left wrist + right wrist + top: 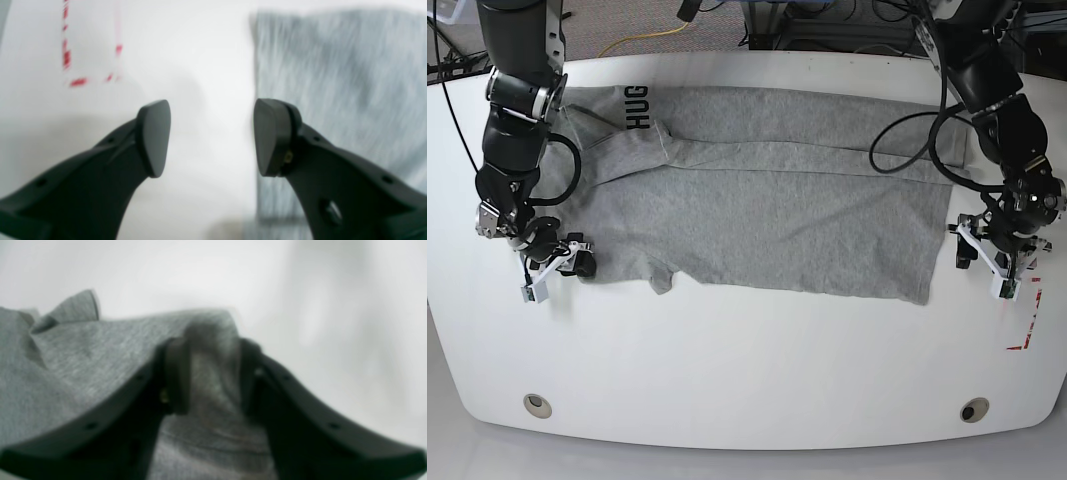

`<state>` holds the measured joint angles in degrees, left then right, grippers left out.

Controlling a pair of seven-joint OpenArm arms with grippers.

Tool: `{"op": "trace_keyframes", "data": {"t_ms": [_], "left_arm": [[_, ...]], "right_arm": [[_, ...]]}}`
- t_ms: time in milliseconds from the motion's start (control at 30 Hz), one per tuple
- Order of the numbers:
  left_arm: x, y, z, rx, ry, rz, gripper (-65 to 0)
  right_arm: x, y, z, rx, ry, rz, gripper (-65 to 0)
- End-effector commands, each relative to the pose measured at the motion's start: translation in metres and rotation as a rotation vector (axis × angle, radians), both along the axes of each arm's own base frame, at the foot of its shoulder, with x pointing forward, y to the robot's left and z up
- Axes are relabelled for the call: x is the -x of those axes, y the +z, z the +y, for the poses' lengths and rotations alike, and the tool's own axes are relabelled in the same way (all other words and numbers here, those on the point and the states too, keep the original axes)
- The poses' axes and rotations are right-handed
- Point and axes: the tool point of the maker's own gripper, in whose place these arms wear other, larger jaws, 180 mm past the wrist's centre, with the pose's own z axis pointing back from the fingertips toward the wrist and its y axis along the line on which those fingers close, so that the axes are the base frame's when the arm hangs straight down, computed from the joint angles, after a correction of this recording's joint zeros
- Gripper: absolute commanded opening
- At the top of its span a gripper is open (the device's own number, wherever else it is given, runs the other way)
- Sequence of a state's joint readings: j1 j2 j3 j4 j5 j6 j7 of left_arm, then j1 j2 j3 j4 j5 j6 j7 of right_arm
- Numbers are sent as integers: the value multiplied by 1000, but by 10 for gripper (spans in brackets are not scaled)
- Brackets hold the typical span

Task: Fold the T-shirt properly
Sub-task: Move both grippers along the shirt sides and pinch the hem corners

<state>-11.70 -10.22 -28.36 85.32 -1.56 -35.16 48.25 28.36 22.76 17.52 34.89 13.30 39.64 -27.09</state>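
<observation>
The T-shirt point(757, 205) lies spread on the white table point(747, 370), across its middle, with the far part folded over along a long crease. Black letters point(636, 107) show on the cloth at the far left.

The right gripper point(567, 262) is at the near left corner of the T-shirt. In the right wrist view its fingers point(176, 376) are closing around a bunch of the grey cloth point(213, 373).

The left gripper point(992, 262) is just beside the right edge of the T-shirt. Its fingers point(153, 136) are released and hold nothing; between them is bare table, and one finger is over the cloth edge point(333, 83). Red marks point(1027, 335) are on the table near it.
</observation>
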Motion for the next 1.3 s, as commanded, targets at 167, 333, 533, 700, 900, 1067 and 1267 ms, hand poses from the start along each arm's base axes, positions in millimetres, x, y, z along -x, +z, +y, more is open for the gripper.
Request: {"op": "trace_keyframes", "data": {"t_ms": [167,333,533,700,900,1067,1267], "left_arm": [[-36,8,8,82,13,-59,-281],[-42,-6,2,136,9,-71,-281],[-56,-30,-7,246,21,-57,-281],[-69,-39,-16,321,28,-64,-281],[-79,-51,-31,400,32,-33,-281],[-85,-65,-57,420,-24,10,-282],[-82,-74,-73,388,-85,56,-394]], "right_arm": [[-5,5,1,26,32,1,-650],[-7,8,12,61,90,-3,-650],[-4,16,14,109,128,-20,-650],[-4,14,21,100,136,-11,-650],[-3,13,21,100,137,-8,-650],[-3,13,22,99,138,-7,-650],[-3,13,23,98,139,-9,-650]]}}
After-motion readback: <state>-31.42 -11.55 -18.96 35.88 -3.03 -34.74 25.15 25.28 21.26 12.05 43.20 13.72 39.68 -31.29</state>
